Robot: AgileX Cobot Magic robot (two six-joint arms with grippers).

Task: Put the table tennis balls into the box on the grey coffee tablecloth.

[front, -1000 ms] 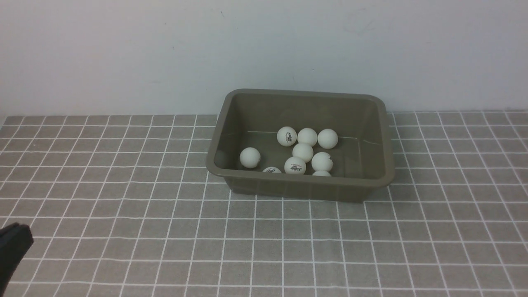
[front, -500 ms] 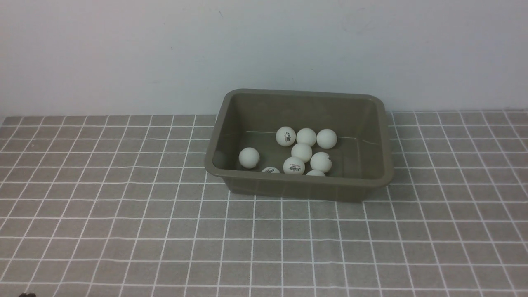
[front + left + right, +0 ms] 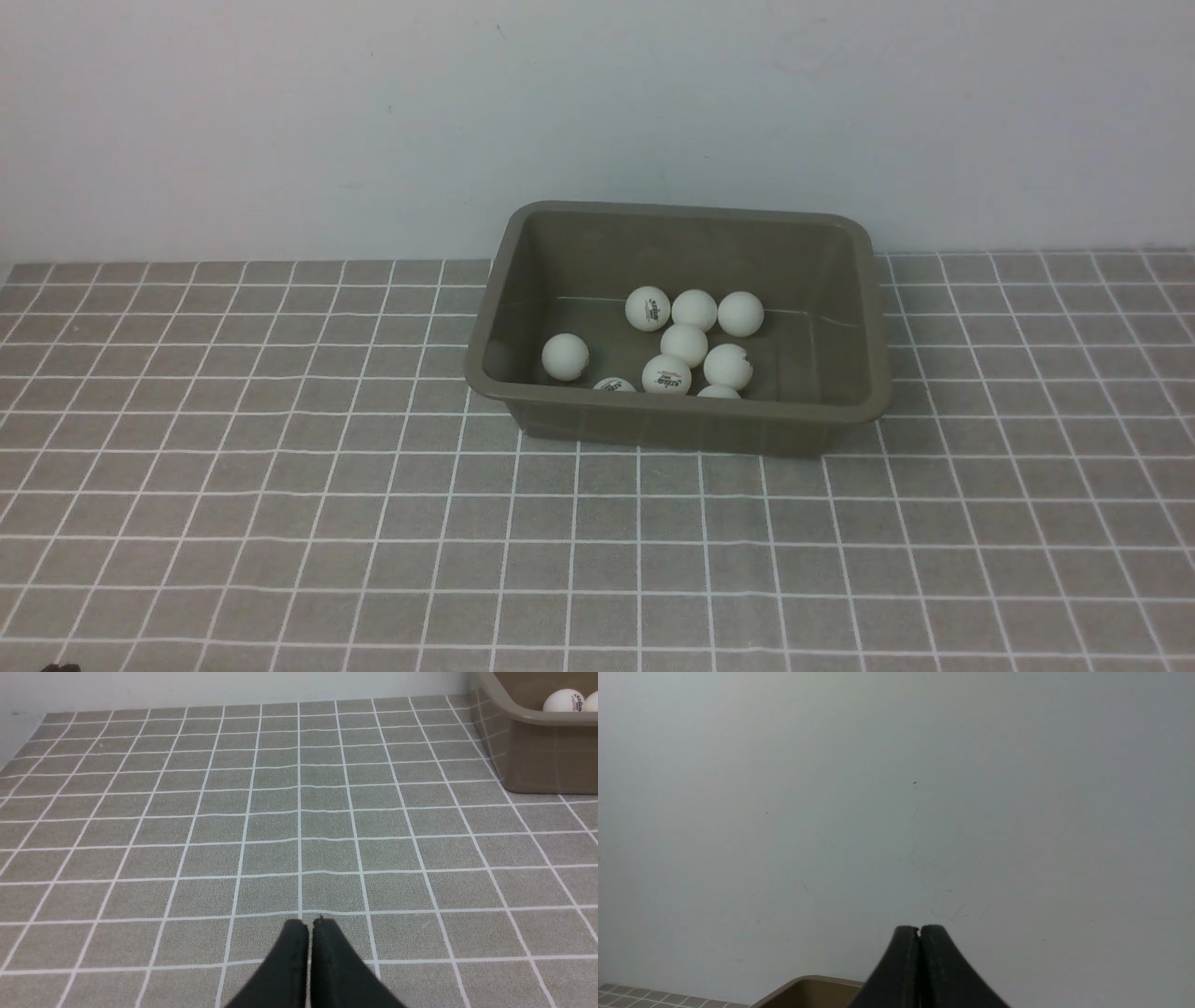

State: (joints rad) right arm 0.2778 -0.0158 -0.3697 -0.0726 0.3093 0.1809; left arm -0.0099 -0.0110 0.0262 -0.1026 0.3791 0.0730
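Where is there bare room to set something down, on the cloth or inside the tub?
The grey tablecloth is bare left of the box, in front of it, and right of it. Inside the box, the right end and far-left corner are free; the table tennis balls crowd the middle and the near wall.

Both pincers were fully closed with nothing between the tips. The left pincer (image 3: pixel 309 924) sat low and angled down, while the right pincer (image 3: pixel 919 929) pointed up higher, roughly level.
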